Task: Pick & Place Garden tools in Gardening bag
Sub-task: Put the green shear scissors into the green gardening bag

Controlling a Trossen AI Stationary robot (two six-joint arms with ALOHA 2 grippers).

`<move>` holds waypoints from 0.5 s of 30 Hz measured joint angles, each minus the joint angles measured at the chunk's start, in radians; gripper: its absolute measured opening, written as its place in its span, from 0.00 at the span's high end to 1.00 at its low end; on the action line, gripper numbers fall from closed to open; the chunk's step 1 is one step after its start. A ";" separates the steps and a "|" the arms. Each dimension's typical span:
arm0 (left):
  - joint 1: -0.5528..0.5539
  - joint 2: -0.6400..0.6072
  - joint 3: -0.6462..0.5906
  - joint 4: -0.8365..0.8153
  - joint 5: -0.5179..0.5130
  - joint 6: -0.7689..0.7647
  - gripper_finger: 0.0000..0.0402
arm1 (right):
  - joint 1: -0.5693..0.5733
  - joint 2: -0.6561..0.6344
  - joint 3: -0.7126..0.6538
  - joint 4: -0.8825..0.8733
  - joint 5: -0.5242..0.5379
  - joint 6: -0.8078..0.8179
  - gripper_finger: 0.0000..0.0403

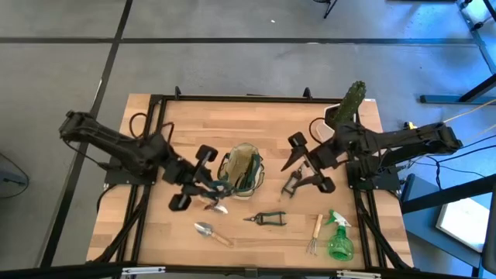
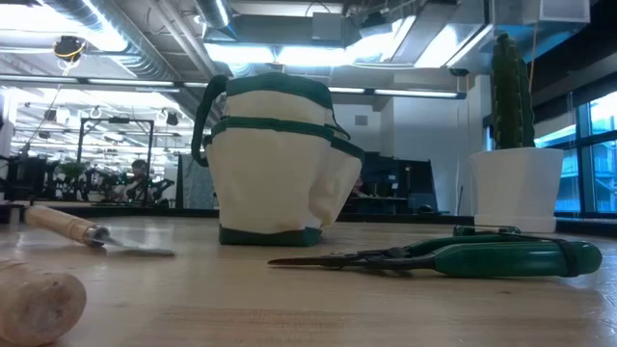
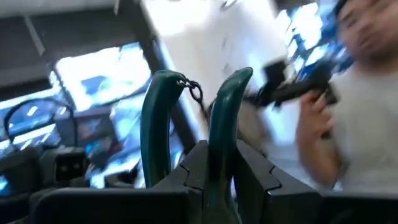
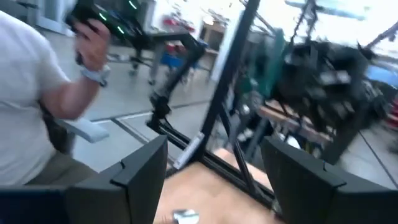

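The gardening bag (image 1: 242,170) (image 2: 280,164) stands upright on its base mid-table, mouth up. My left gripper (image 1: 203,184) (image 3: 217,180) is at the bag's left rim, shut on green-handled pruners (image 1: 221,187) (image 3: 186,112). My right gripper (image 1: 294,172) (image 4: 217,186) hovers open right of the bag with nothing between its fingers. Flat on the table lie green shears (image 1: 265,219) (image 2: 463,256), a wooden-handled trowel (image 1: 211,232), a second wooden-handled tool (image 1: 215,208) (image 2: 87,231), a hand fork (image 1: 314,235) and a green spray bottle (image 1: 338,239). My left gripper pinches one handle of the pruners (image 3: 219,163) between its two fingers, low on that handle. The other handle (image 3: 154,124) stands free beside one finger. Both curved handles stick out ahead of the fingers, and the pruners are lifted clear of the table by the bag's left rim.
A tall cactus in a white pot (image 1: 350,105) (image 2: 516,183) stands at the far right corner. A person in a white shirt (image 3: 360,124) (image 4: 31,124) stands beyond the table holding a dark device. Black frame rails (image 1: 232,98) edge the table.
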 joint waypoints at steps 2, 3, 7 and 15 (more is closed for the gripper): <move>0.057 0.003 -0.077 0.172 0.129 -0.081 0.91 | 0.000 0.002 0.000 -0.005 -0.022 -0.008 0.35; 0.082 0.011 -0.119 0.268 0.180 -0.132 0.91 | 0.000 0.008 0.000 -0.001 -0.023 -0.008 0.35; 0.148 0.077 -0.262 0.624 0.205 -0.325 0.91 | -0.003 0.055 0.000 0.012 -0.017 0.030 0.35; 0.307 0.162 -0.233 0.712 0.331 -0.610 0.91 | -0.068 0.233 0.034 0.256 -0.014 0.303 0.35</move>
